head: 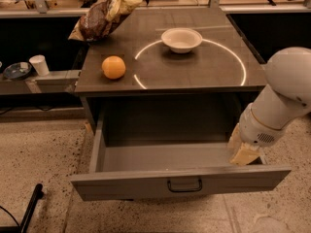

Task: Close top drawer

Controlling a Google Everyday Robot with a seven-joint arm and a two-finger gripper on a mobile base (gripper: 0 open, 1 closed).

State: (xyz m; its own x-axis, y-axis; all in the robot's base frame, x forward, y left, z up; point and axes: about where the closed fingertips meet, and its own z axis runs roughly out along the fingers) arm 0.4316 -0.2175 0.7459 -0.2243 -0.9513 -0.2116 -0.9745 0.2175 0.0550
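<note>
The top drawer (131, 185) is a wide grey drawer pulled far out of the cabinet, and its inside looks empty. Its flat front faces me with a small dark loop handle (184, 185) at the centre. My gripper (243, 153) hangs from the white arm (284, 96) at the drawer's right end, just above the front panel's top edge near the right corner. It is well to the right of the handle. The lower drawers are out of view.
On the cabinet top (214, 69) lie an orange (113, 67), a white bowl (181, 39) inside a white painted circle, and a chip bag (102, 16) at the back left. A white cup (39, 64) stands on a low shelf at left. A black bar (30, 208) lies on the floor at lower left.
</note>
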